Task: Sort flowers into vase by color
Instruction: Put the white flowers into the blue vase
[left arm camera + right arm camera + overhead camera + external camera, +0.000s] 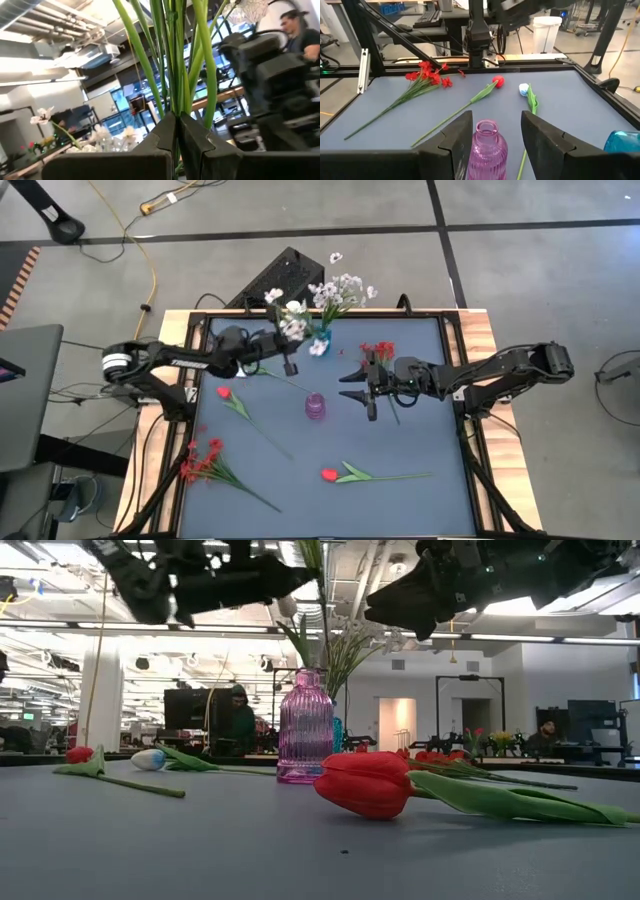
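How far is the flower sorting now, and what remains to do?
Done: white sprays already stand in the blue vase. In hand: the left gripper is shut on white flower stems near that vase. The right gripper is open, empty, facing the empty pink vase. Left: two red tulips, a red spray, red blooms and a white tulip.

— What sort of place is this?
— An open lab or office: exposed ceiling ducts (75, 45), strip lights (560, 638), monitors (185, 708), seated people (238, 720) beyond the desk (400, 435).
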